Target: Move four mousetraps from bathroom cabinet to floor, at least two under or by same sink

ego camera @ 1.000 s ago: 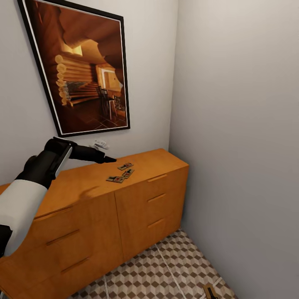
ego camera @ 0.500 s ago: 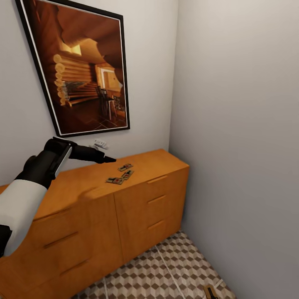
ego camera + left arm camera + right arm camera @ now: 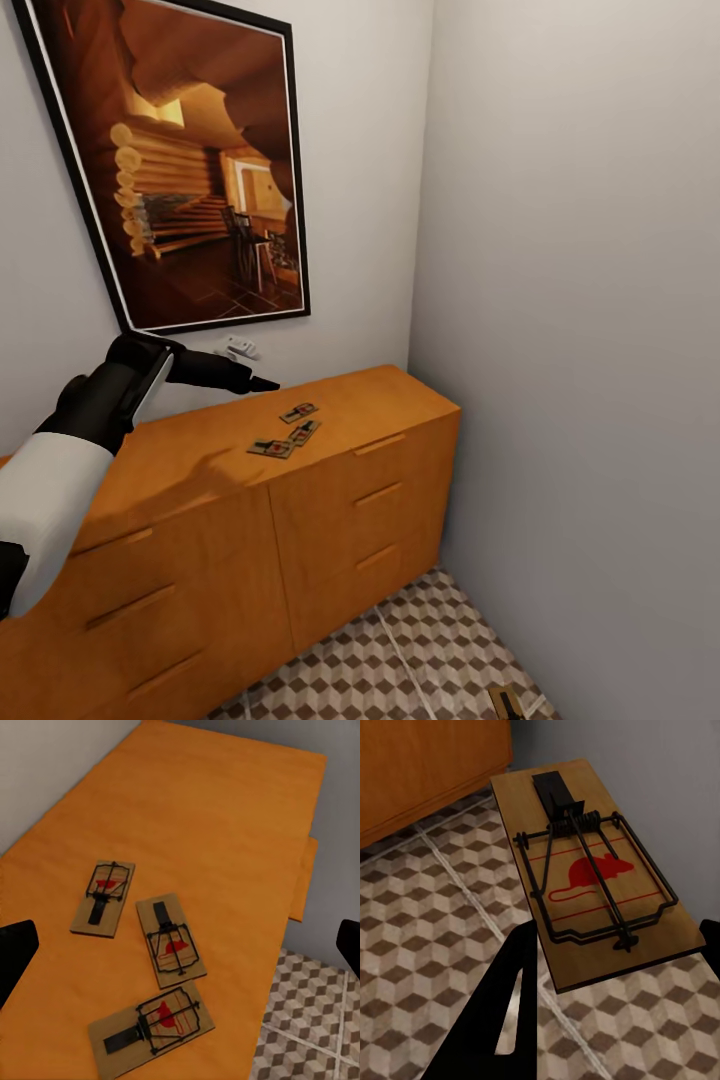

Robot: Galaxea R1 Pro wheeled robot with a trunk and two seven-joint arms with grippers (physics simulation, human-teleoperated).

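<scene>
Lying on the cabinet [image 3: 200, 465]: three mousetraps [image 3: 166, 937]; right hand [image 3: 611, 967] holds another.

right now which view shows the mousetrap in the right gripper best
The right wrist view: the held mousetrap is large there, its wire spring and red mouse print clear, gripped over the bathroom floor. The head view catches just a sliver at its bottom edge.

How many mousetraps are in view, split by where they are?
Mousetraps on the cabinet top: 3
Mousetrap held in the right tool, above the bathroom floor: 1
Total: 4
</scene>
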